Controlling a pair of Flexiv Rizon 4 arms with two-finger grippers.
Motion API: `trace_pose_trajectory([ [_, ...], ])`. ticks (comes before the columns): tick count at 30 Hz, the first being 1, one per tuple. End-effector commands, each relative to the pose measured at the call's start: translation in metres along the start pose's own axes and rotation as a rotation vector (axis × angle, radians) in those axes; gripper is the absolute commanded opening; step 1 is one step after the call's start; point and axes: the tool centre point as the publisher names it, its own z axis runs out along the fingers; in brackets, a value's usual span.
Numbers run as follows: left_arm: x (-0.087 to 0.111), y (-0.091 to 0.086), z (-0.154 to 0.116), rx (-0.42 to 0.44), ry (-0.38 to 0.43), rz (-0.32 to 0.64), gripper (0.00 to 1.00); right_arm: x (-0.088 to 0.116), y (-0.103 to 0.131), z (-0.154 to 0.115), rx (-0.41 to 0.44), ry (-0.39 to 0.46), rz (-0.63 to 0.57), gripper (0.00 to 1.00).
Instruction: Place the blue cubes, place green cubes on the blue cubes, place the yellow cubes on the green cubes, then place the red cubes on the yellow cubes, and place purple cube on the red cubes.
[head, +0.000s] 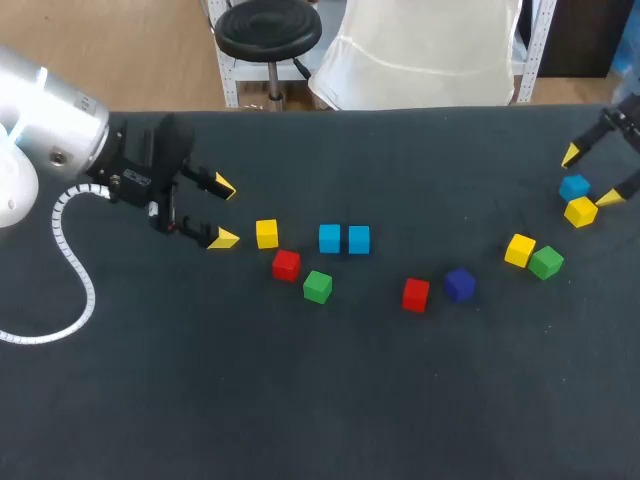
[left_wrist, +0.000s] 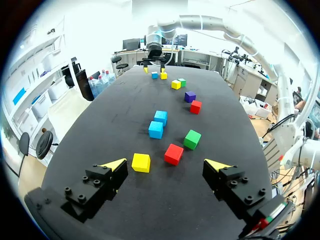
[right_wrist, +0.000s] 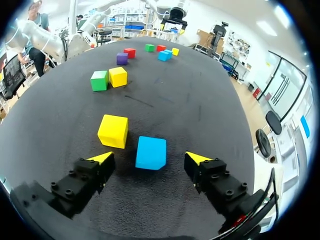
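Observation:
My right gripper (right_wrist: 149, 158) stands open at the table's far right, its yellow tips on either side of a blue cube (right_wrist: 151, 152) with a gap on both sides. A yellow cube (right_wrist: 113, 131) lies just beside that blue cube (head: 574, 186). My left gripper (head: 222, 212) is open and empty at the left, a yellow cube (head: 266, 234) just ahead of it. Two more blue cubes (head: 330, 238) (head: 359, 239) sit side by side mid-table. Near them lie a red cube (head: 286, 265) and a green cube (head: 318, 287).
To the right of the middle lie a red cube (head: 415, 295) and a purple cube (head: 459, 284). Further right, a yellow cube (head: 519, 250) touches a green cube (head: 546, 262). A coiled white cable (head: 70, 260) trails from my left arm over the table's left side.

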Motion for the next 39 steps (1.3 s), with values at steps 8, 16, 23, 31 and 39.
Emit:
trace_pose_trajectory([
  [8, 0.0009, -0.0001, 0.0000, -0.001, -0.002, 0.002, 1.00, 0.0072, -0.0153, -0.0034, -0.020, -0.002, 0.051, 0.88],
  [16, 0.0009, -0.0001, 0.0000, -0.001, -0.002, 0.002, 1.00, 0.0092, -0.0165, 0.0000, -0.040, 0.006, 0.073, 0.80],
  [23, 0.0009, -0.0001, 0.0000, -0.001, -0.002, 0.002, 1.00, 0.0092, -0.0175, 0.0024, -0.046, 0.009, 0.084, 0.56],
  [31, 0.0009, -0.0001, 0.0000, -0.001, -0.002, 0.002, 1.00, 0.0102, -0.0177, 0.0038, -0.052, 0.012, 0.091, 0.03],
  [39, 0.0009, -0.0001, 0.0000, -0.001, -0.002, 0.002, 1.00, 0.0049, -0.0147, -0.0041, -0.028, 0.021, 0.127, 0.00],
])
